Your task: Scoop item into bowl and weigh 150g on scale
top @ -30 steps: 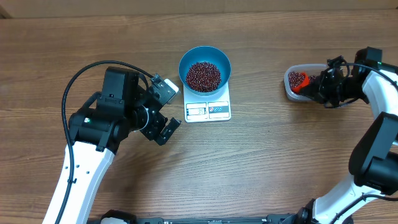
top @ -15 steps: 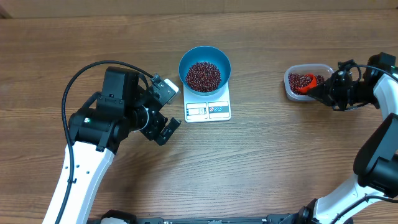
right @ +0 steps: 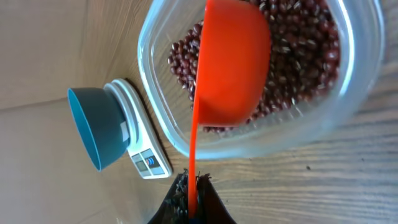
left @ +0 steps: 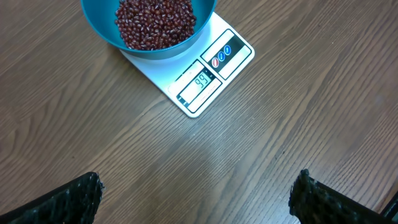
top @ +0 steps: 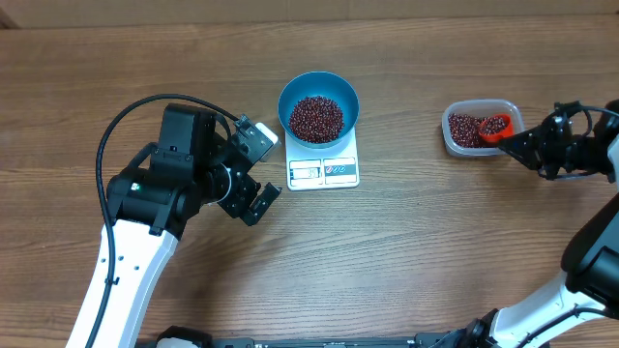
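- At the right edge of the table [top: 426, 251], the right gripper [top: 523, 147] is clamped on the handle of 1 red scoop [right: 233, 62]. The scoop's cup is over the beans [right: 298, 56] in 1 clear tub [top: 448, 132].
- Well to the left, 1 blue bowl [top: 286, 97], heaped with more beans, sits on 1 white scale [top: 324, 172].
- Just left of the scale, the left gripper [top: 263, 174] hangs with jaws spread wide, holding nothing.
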